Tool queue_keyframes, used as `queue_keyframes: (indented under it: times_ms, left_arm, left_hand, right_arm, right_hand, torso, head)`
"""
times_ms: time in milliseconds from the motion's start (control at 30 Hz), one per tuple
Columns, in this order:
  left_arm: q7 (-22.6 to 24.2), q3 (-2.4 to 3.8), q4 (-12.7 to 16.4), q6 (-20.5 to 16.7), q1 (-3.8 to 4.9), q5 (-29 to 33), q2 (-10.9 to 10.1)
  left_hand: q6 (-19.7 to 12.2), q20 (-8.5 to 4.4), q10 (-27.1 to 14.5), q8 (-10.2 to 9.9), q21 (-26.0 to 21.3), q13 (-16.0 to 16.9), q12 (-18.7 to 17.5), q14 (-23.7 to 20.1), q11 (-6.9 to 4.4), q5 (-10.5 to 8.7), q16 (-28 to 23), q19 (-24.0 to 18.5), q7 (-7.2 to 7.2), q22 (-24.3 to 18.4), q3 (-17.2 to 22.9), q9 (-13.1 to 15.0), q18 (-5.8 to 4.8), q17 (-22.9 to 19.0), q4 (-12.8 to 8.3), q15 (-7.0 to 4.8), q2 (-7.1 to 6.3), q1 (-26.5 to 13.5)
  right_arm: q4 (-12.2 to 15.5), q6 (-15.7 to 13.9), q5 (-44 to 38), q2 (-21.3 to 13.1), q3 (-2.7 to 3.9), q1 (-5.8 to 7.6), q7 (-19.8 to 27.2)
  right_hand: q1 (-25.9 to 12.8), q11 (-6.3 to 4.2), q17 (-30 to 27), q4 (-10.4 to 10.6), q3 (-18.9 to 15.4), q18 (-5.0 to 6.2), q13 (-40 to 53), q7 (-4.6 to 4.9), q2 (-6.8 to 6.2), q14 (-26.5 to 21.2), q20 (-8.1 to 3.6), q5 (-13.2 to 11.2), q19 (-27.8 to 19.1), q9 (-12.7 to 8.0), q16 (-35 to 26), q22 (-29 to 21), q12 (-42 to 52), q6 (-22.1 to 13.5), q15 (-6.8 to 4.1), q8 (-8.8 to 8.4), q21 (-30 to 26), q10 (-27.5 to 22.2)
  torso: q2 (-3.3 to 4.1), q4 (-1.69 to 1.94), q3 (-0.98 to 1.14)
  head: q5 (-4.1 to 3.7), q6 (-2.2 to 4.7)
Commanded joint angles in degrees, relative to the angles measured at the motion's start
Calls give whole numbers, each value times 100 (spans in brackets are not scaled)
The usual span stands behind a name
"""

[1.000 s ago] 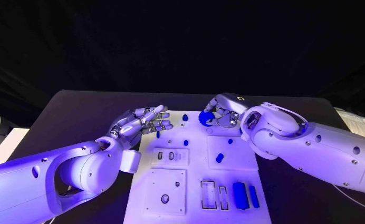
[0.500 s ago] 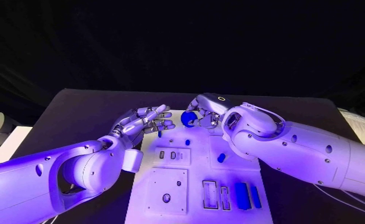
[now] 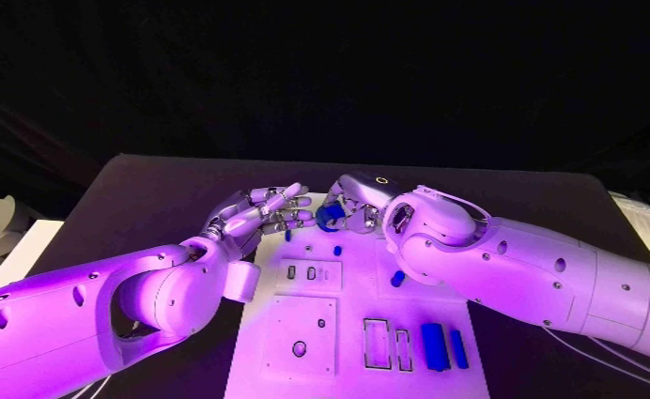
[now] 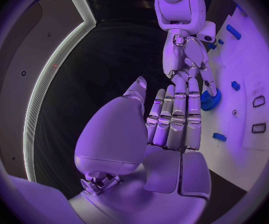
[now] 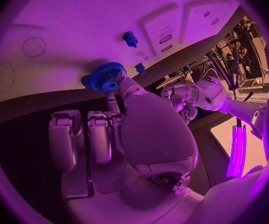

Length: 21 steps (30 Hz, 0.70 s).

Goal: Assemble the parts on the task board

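Observation:
The white task board [image 3: 355,300] lies in the middle of the black table. My right hand [image 3: 355,202] hovers over the board's far left corner and pinches a blue gear [image 3: 330,218] at its fingertips. The right wrist view has the gear [image 5: 106,76] held just above the board [image 5: 78,20], near a small blue peg [image 5: 130,38]. My left hand [image 3: 266,211] is raised beside the gear with its fingers stretched out together, holding nothing. In the left wrist view, my left hand's fingers [image 4: 173,119] reach close to the gear [image 4: 210,100] under the right hand [image 4: 187,59].
Two long blue parts [image 3: 432,345] lie at the board's near right, beside two rectangular slots [image 3: 376,343]. A small blue part [image 3: 397,278] sits mid-board and another [image 3: 334,251] nearer the hands. Dark table [image 3: 135,202] surrounds the board.
My right hand has carried the blue gear leftward across the board's far edge, close to my left hand. The left hand has stayed still.

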Motion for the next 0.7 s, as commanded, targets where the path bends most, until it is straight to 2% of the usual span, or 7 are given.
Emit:
queue_keyframes:
  times_ms: [33,333,400,500,600,700]
  left_arm:
    - [42,4,5,122,7,4,15]
    - [43,4,2,123,7,4,18]
    - [42,4,2,123,7,4,17]
    - [41,4,3,123,7,4,15]
    - [39,4,2,122,7,4,13]
    - [38,4,2,122,8,4,11]
  left_hand:
    - [21,31,-19,-25,-34,3,-10,-33,-18,-17,-10,-6,-6,-7,3,2,68,7,-40,21,45,10]
    - [21,31,-19,-25,-34,3,-10,-33,-18,-17,-10,-6,-6,-7,3,2,68,7,-40,21,45,10]
    - [21,31,-19,-25,-34,3,-10,-33,-18,-17,-10,-6,-6,-7,3,2,68,7,-40,21,45,10]
    - [21,31,-19,-25,-34,3,-10,-33,-18,-17,-10,-6,-6,-7,3,2,68,7,-40,21,45,10]
    - [21,31,-19,-25,-34,3,-10,-33,-18,-17,-10,-6,-6,-7,3,2,68,7,-40,21,45,10]
    - [21,31,-19,-25,-34,3,-10,-33,-18,-17,-10,-6,-6,-7,3,2,68,7,-40,21,45,10]
  right_arm:
    - [-45,238,-100,32,-20,-20,29]
    - [-107,294,-157,66,-32,-30,-76]
    - [-139,267,-166,73,-34,-30,-108]
    - [-162,247,-160,83,-37,-30,-123]
    - [-172,231,-157,92,-42,-31,-130]
    - [-187,171,-145,103,-49,-31,-130]
  right_hand:
    - [-25,-33,1507,-13,22,-108,1478,-187,16,598,-46,26,326,398,22,1042,-9,369,-52,35,23,571]
    - [-125,-8,1507,-31,41,-103,1450,-156,-46,598,-36,-9,313,386,22,1020,-45,317,-36,-26,14,555]
    - [-215,47,1475,-20,41,-99,1410,-82,-103,591,-20,-54,300,342,9,998,-98,139,0,-153,4,530]
    - [-347,174,1445,-13,35,-96,1344,61,-219,584,70,-251,287,274,-4,978,-186,-176,112,-394,-6,487]
    - [-446,232,1431,-3,-14,-90,1285,122,-316,581,125,-317,272,239,-10,954,-267,-396,167,-498,-17,447]
    - [-537,296,1424,30,-75,-86,1220,191,-388,579,193,-387,264,219,-13,941,-359,-759,230,-503,-23,400]
  torso:
    - [-4,-9,1]
    - [-4,-8,4]
    - [-6,-13,2]
    - [-5,-15,2]
    - [-5,-10,3]
    - [-5,-9,-1]
  head:
    - [-12,-13]
    - [-9,-18]
    - [-9,-15]
    - [-5,-19]
    - [-6,-20]
    - [-11,-12]
